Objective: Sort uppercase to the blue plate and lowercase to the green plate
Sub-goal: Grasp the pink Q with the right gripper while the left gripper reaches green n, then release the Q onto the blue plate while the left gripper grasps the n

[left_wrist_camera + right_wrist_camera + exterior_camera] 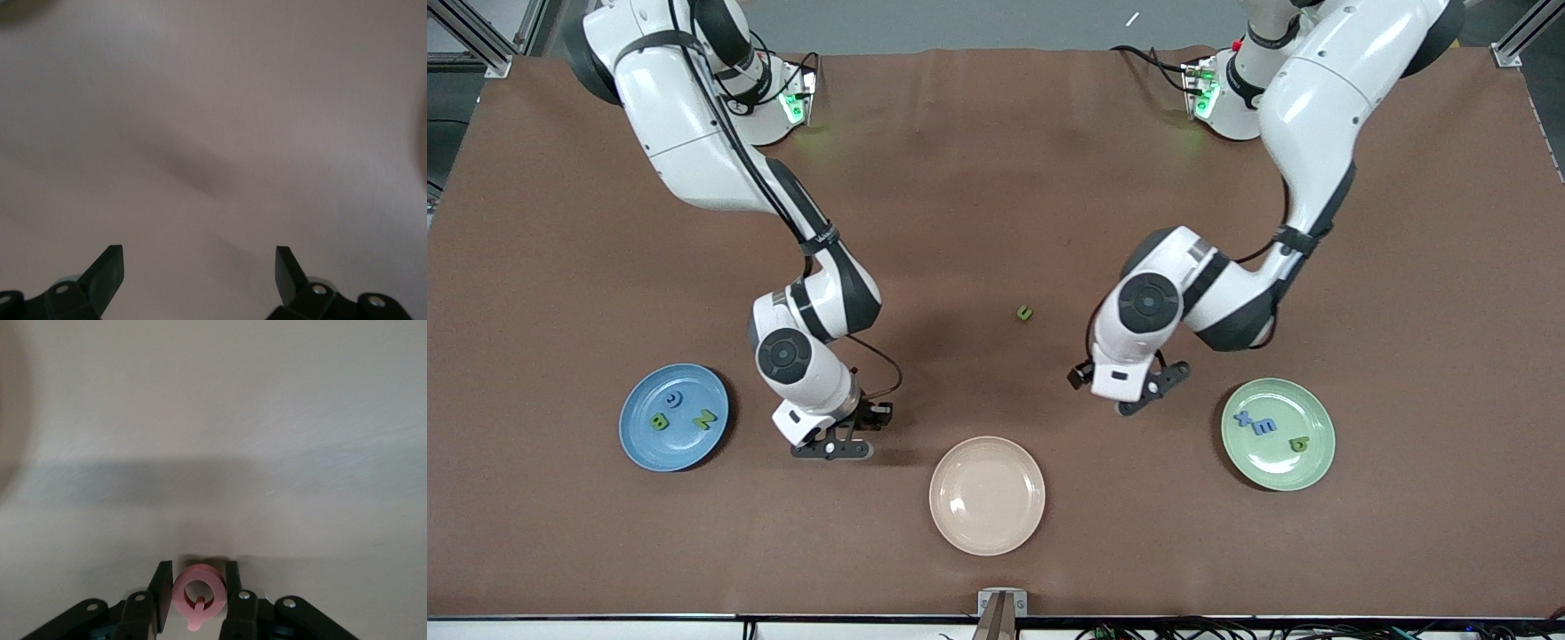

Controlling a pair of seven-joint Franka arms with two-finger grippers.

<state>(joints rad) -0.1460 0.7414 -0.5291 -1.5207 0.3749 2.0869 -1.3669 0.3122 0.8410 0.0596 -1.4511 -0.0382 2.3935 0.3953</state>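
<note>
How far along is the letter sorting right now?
Done: the blue plate holds B, C and Z; the green plate holds x, m and b. In hand: the right hand grips the pink Q over the table between the blue and beige plates. Left: green u lies on the table; the left hand is open over bare table beside the green plate.

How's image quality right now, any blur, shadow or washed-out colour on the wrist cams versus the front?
Front view: evenly lit and sharp; the tiny green foam u reads clearly on the brown table.
Left wrist view: table looks washed-out pinkish, one soft dark shadow streak, open left gripper.
Right wrist view: greyish cast, broad shadow band, pink foam Q sharp in the right gripper.
</note>
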